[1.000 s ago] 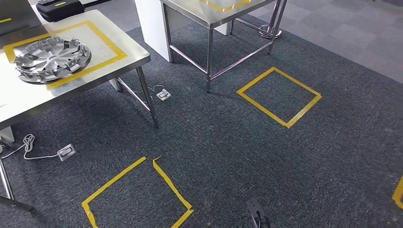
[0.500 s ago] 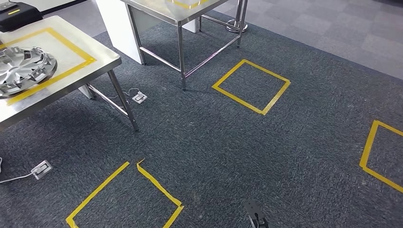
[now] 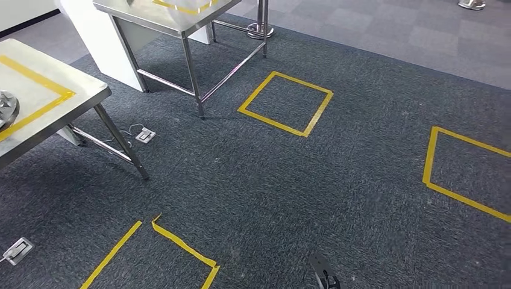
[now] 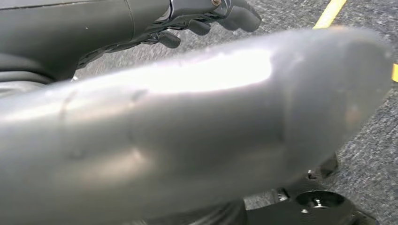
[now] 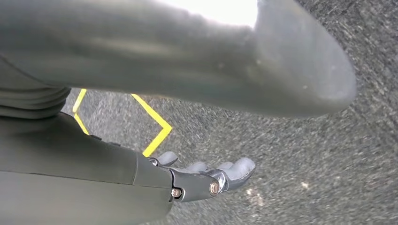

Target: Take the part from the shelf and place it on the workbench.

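A silver wheel cover (image 3: 5, 108) lies inside a yellow tape frame on a steel workbench (image 3: 66, 99); just its edge shows at the far left of the head view. My left hand (image 4: 187, 126) hangs over the dark carpet with its thick thumb across the left wrist view and its dark fingers (image 4: 234, 11) loosely spread, holding nothing. My right hand (image 5: 155, 183) also hangs over the carpet, its fingers (image 5: 230, 171) stretched out and empty, near a yellow tape corner (image 5: 157, 126).
A second steel table (image 3: 156, 15) with a white cabinet (image 3: 102, 42) beside it stands at the back. Yellow tape squares (image 3: 285, 102), (image 3: 464, 174), (image 3: 156, 253) mark the carpet. Floor sockets (image 3: 144, 135), (image 3: 17, 250) with cables lie near the workbench legs.
The camera has swung to the right, so the whole scene has slid left. The workbench and wheel cover are now nearly out of the picture, and a tape square has come in at the right.
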Robot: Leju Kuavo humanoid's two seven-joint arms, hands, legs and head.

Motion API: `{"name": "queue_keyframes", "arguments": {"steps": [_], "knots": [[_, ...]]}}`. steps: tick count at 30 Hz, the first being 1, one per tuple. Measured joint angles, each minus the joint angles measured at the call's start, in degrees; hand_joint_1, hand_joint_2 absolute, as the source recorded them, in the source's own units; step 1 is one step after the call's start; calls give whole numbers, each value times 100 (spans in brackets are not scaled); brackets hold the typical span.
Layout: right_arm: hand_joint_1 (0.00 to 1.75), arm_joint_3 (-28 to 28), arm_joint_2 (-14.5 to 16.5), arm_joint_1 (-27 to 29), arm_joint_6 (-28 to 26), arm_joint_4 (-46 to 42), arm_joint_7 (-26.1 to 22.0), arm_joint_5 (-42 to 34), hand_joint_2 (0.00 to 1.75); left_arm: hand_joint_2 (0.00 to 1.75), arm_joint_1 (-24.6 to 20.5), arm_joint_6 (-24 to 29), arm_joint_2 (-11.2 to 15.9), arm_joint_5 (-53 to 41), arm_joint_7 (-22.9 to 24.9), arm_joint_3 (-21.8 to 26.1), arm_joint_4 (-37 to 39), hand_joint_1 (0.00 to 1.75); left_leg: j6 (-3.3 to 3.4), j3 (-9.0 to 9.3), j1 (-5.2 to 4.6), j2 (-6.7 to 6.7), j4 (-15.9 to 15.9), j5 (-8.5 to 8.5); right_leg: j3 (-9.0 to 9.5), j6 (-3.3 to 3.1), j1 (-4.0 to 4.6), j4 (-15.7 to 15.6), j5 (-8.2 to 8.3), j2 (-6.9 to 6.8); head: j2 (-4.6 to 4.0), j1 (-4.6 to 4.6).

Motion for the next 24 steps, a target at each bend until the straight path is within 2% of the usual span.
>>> {"name": "queue_keyframes", "arguments": {"steps": [2,3,4,6,7,8,9,10,11,12,14,15,17,18,20,21,22,23,24], "knots": [[0,0,4,17,-5,1,-16,4,0,0,-1,3,-3,1,30,0,0,0,81,5,-16,84,-29,19,-33,86,-16,-19,39,89,0,-7],[0,0,10,30,-8,1,-17,7,0,0,-2,5,-5,2,43,1,-1,0,128,14,-16,143,-47,43,-54,116,-20,6,26,34,0,-4],[0,0,16,35,-12,2,-16,9,0,0,-2,8,-7,2,49,1,-2,0,171,21,-12,207,-67,68,-114,140,-20,123,-52,-85,0,4],[0,0,27,15,-23,2,-13,10,0,0,10,14,-7,2,62,1,-4,0,221,14,-13,352,-85,95,-384,180,-12,702,-395,-383,0,22],[0,0,30,0,-28,2,-12,9,0,0,23,15,-7,2,69,1,-4,0,230,3,-20,431,-83,97,-563,201,-10,1093,-589,-459,0,26],[0,0,31,-7,-34,3,-9,4,0,0,34,15,-7,1,75,1,-4,0,231,-4,-27,509,-79,96,-705,216,-12,1417,-714,-487,0,26],[0,0,32,-2,-42,3,-1,0,0,0,39,14,-8,-2,78,1,-4,0,231,-10,-30,582,-76,93,-760,224,-12,1567,-734,-503,0,27],[0,0,33,8,-51,4,9,-7,0,0,38,14,-9,-6,78,1,-4,0,227,-12,-31,650,-72,89,-697,223,-12,1490,-651,-522,0,27],[0,0,33,15,-60,4,19,-14,0,0,34,13,-13,-9,78,1,-4,0,218,-8,-32,713,-68,83,-518,215,-12,1188,-491,-562,0,28],[0,0,33,16,-67,4,28,-19,0,0,29,12,-16,-13,77,1,-4,0,203,-1,-35,772,-62,73,-277,197,-7,760,-331,-658,0,27],[0,0,36,1,-73,3,39,-32,0,0,20,11,-20,-14,72,0,-6,0,147,1,-64,865,-48,41,64,130,19,128,-158,-834,0,22],[0,0,37,-3,-74,3,41,-36,0,0,15,10,-20,-14,68,-1,-7,0,114,4,-77,900,-47,25,114,91,34,16,-156,-876,0,19],[0,0,39,5,-73,4,38,-39,0,0,-1,10,-22,-13,57,-1,-10,0,47,41,-81,964,-65,8,101,11,48,3,-155,-789,0,14],[0,0,42,13,-73,4,34,-39,0,0,-10,10,-23,-13,51,-1,-13,0,9,53,-72,926,-51,-13,101,-26,38,-14,-141,-747,0,13],[0,-1,49,9,-73,4,27,-40,0,0,-18,10,-25,-15,44,-1,-16,0,-57,-41,-53,688,215,-213,102,-105,10,-49,-96,-658,0,2],[0,-3,52,1,-74,4,19,-46,0,0,-14,7,-24,-24,43,-1,-15,0,-78,-185,-43,542,531,-401,93,-130,6,-55,-84,-610,0,-5],[0,-6,54,-6,-75,4,8,-54,0,0,-9,2,-23,-37,45,-1,-14,0,-87,-364,-40,458,920,-598,83,-148,7,-54,-77,-550,0,-10],[0,-9,54,-9,-75,4,-5,-69,0,0,-3,-4,-23,-52,48,-2,-13,0,-92,-536,-37,428,1281,-737,75,-154,10,-52,-74,-485,0,-9],[0,-14,55,-6,-75,4,-19,-86,0,0,-1,-11,-22,-69,50,-3,-12,0,-95,-650,-34,418,1503,-773,71,-156,11,-48,-72,-414,0,-10]]}}
